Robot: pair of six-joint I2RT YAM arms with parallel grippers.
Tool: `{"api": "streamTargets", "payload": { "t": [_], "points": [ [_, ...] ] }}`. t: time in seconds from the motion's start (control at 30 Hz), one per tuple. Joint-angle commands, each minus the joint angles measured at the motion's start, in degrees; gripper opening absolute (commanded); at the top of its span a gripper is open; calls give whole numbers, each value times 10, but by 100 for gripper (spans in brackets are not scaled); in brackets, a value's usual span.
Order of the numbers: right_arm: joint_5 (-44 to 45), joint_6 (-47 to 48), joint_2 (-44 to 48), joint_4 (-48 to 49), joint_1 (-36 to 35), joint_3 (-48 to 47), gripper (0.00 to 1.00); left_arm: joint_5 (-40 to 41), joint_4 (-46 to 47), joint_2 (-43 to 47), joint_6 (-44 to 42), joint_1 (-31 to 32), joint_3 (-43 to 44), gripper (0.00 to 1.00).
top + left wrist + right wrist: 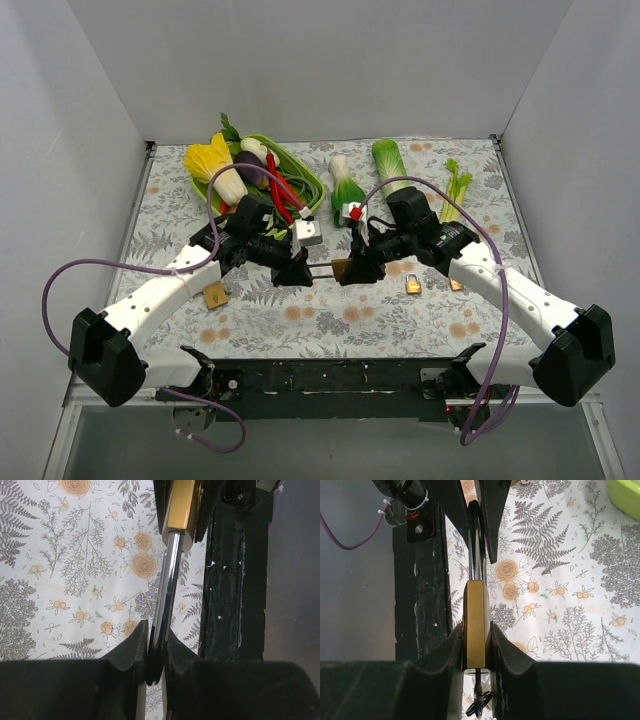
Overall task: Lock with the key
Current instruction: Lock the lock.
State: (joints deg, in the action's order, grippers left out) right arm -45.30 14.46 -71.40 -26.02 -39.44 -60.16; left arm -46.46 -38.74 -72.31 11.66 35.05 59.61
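Above the middle of a floral-print tabletop (330,325), a long-shackled brass padlock (340,268) held level between both arms, clear of the surface. Left pincer (156,642) clenched on the chrome shackle (167,590), gripping the bar near its bend from both sides, with the flat brass body (182,502) at the far end of that wrist view. Right pincer (477,637) grasping that brass body edge-on, one black finger flat against each broad face, the shackle running straight away toward the tips of the other arm. Beneath the body, low between the right fingers (452,650), a dark wire ring (480,702), partly hidden; key itself too obscured to make out. In the overhead view, both pincers tip to tip at the centre, forearms angled in from either side. Lying on the tabletop just beside the left forearm, a second brass padlock (214,295). Near the right forearm, a small brass padlock (413,285), and just past it another small brass-coloured piece (456,285), too small to identify. At the back left, a lime-green plastic tray (312,185) holding yellow, purple and red toy vegetables. Right of the tray, a green-and-white bok choy (345,190), a pale green lettuce (392,160) and a celery stalk (455,190), all well apart from the held lock.
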Motion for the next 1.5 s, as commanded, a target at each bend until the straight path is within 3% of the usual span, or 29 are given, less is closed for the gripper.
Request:
{"api": "streamTargets", "payload": {
  "t": [0.0, 0.3, 0.53, 0.8, 0.97, 1.13, 1.47],
  "points": [
    [-73, -67, -4, 131, -42, 3, 1, -12, 163, 13, 68, 38, 21, 0],
    [-60, -96, -9, 201, -60, 36, 1, -56, 227, 6, 112, 62, 26, 0],
    [-34, -36, -4, 185, -60, 33, 1, -80, 231, 2, 125, 71, 32, 0],
    [-54, -10, 25, 77, -28, 15, 1, -13, 88, 28, -10, 70, 19, 0],
    [-76, -10, 42, 41, 4, 16, 1, 30, 52, 46, -52, 65, -7, 0],
    [-81, -5, 51, 26, 8, 22, 1, 45, 52, 46, -47, 64, -7, 0],
    [-43, -4, 32, 96, 2, 17, 1, -35, 74, 5, 26, 64, 45, 0]
  ]
}}
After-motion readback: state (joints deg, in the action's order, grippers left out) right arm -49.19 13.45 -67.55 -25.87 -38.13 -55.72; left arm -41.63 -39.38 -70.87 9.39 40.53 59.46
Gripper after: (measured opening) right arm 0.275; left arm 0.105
